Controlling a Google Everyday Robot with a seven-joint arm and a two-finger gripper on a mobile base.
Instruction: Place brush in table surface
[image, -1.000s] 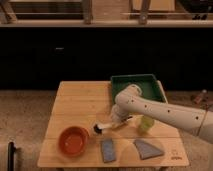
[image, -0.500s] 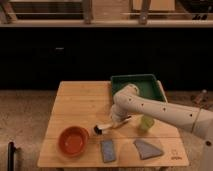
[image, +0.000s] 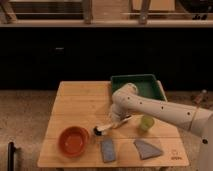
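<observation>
The brush (image: 106, 128) lies low over the table surface (image: 80, 102). Its round black head (image: 98, 131) points left, beside the red bowl, and its pale handle runs up and right under my arm. My gripper (image: 116, 120) is at the handle's middle, at the end of the white arm that comes in from the right. From here I cannot tell whether the head rests on the wood or hangs just above it. The tabletop is light wooden planks with a small dark logo (image: 174, 156) at its near right corner.
A red bowl (image: 74, 141) stands at the front left. Two grey-blue cloths (image: 107, 150) (image: 147, 148) lie along the front edge. A small green cup (image: 146, 122) stands right of the gripper. A green tray (image: 135, 77) sits at the back right.
The brush head has sunk slightly toward the tabletop. The arm has barely shifted and the other things have not moved.
</observation>
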